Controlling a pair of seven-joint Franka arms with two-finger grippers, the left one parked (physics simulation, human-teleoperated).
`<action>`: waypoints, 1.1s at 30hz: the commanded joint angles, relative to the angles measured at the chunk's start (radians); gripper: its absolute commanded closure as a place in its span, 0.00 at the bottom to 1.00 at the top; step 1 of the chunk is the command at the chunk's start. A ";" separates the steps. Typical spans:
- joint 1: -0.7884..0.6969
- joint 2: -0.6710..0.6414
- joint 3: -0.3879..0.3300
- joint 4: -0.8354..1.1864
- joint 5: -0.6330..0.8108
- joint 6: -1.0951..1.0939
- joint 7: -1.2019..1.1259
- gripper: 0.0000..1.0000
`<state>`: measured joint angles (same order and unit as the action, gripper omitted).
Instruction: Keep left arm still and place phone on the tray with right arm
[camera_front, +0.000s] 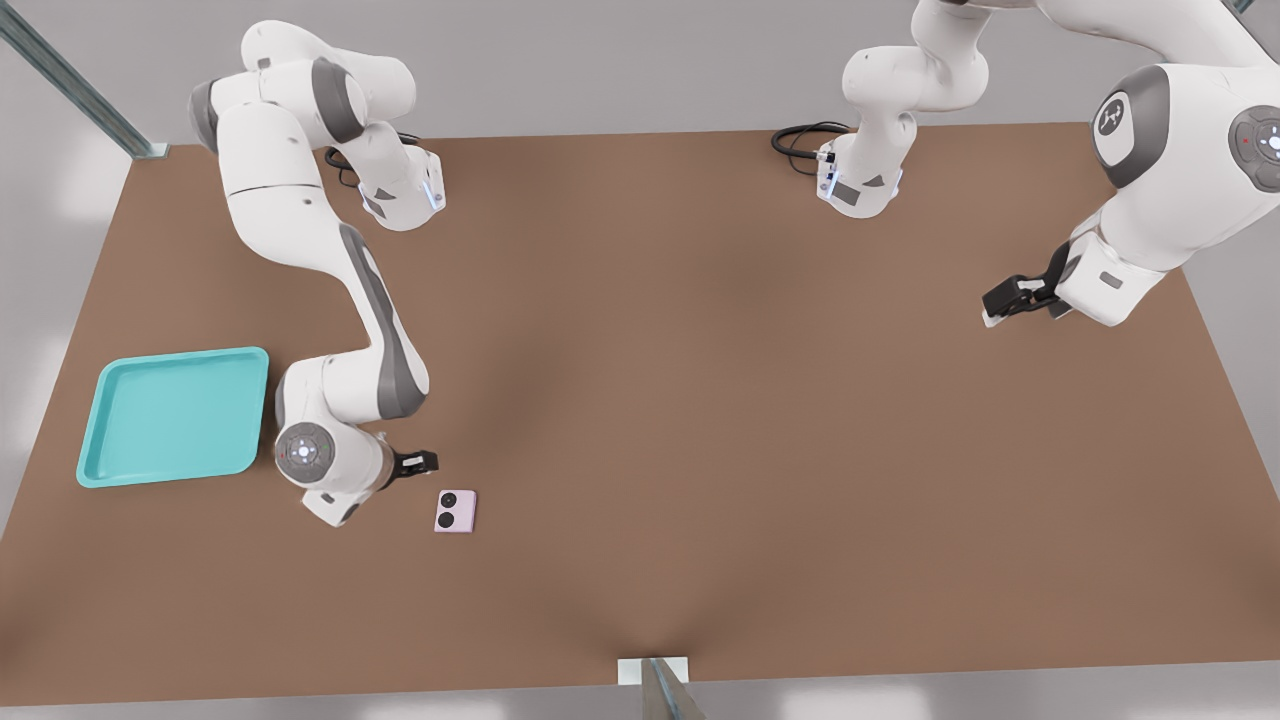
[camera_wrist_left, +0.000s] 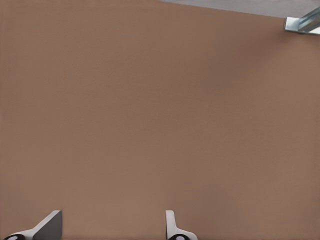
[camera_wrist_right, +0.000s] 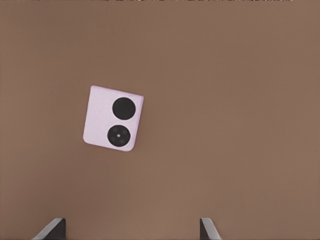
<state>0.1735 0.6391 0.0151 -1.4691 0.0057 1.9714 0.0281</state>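
Here, my gripper (camera_front: 428, 462) hovers with fingers spread just beside the squarish pink phone (camera_front: 455, 511), which lies flat on the matte brown table (camera_front: 700, 400), apart from the rimmed turquoise tray (camera_front: 175, 415).

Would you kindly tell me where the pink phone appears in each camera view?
Front view: the phone lies low, left of centre, just below the working arm's tool, apart from it.
Left wrist view: not in it.
Right wrist view: the phone lies flat beyond the open tool.
Shared landmark: the brown table.
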 joint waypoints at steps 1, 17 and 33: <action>0.017 0.034 0.002 0.000 0.000 0.202 0.305 0.00; 0.009 0.218 0.025 0.036 0.027 0.388 0.346 0.00; 0.012 0.240 0.025 0.018 0.027 0.423 0.323 0.00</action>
<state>0.1844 0.8799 0.0388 -1.4501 0.0306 2.3874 0.3132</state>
